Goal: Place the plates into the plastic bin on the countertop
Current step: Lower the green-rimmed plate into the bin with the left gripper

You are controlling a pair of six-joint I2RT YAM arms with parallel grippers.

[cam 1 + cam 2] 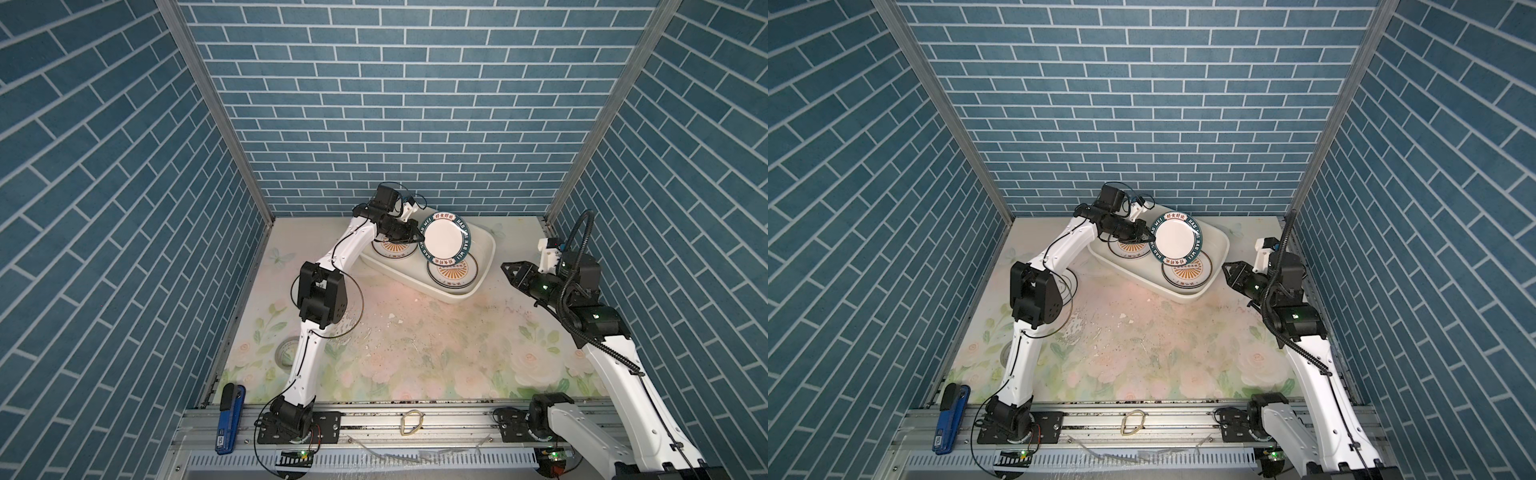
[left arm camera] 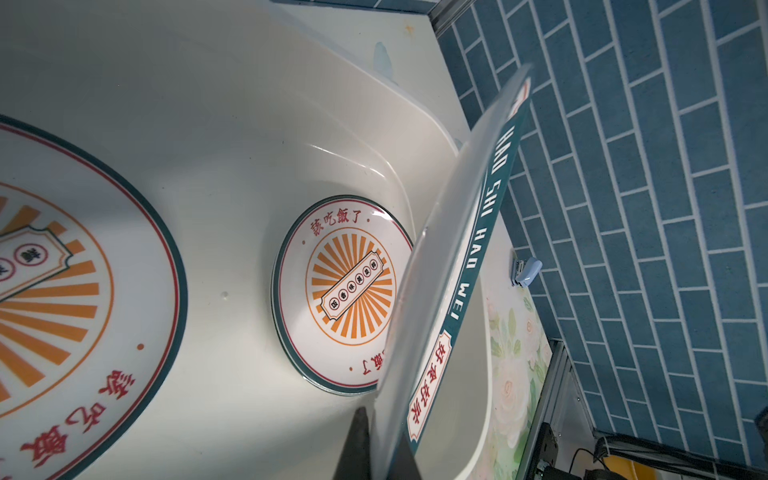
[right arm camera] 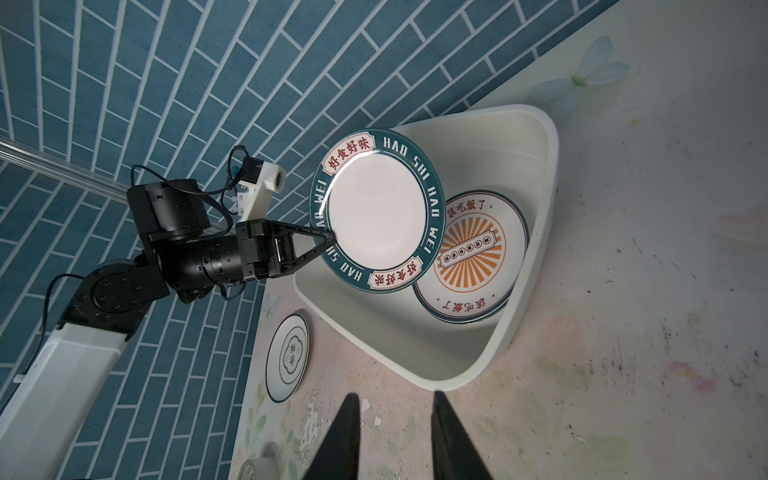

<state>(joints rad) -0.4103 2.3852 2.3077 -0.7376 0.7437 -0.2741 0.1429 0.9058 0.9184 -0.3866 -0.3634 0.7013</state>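
My left gripper (image 1: 420, 240) (image 2: 384, 428) is shut on the edge of a white plate with a green lettered rim (image 1: 444, 239) (image 1: 1177, 241) (image 3: 376, 208). It holds the plate tilted above the plastic bin (image 1: 457, 296) (image 2: 486, 395) at the back of the countertop (image 1: 436, 353). Two plates with orange sunburst centres (image 1: 452, 272) (image 1: 395, 249) lie flat inside the bin. Another plate with a thin dark rim (image 3: 288, 357) (image 1: 1069, 286) lies on the countertop, partly under my left arm. My right gripper (image 1: 505, 266) (image 3: 392, 395) hovers open and empty to the right of the bin.
A translucent tape roll (image 1: 286, 351) lies near the left arm's lower link. A blue hand tool (image 1: 228, 415) rests on the front rail at the left. Blue brick walls close in the back and both sides. White chips (image 1: 392, 318) dot the scuffed middle.
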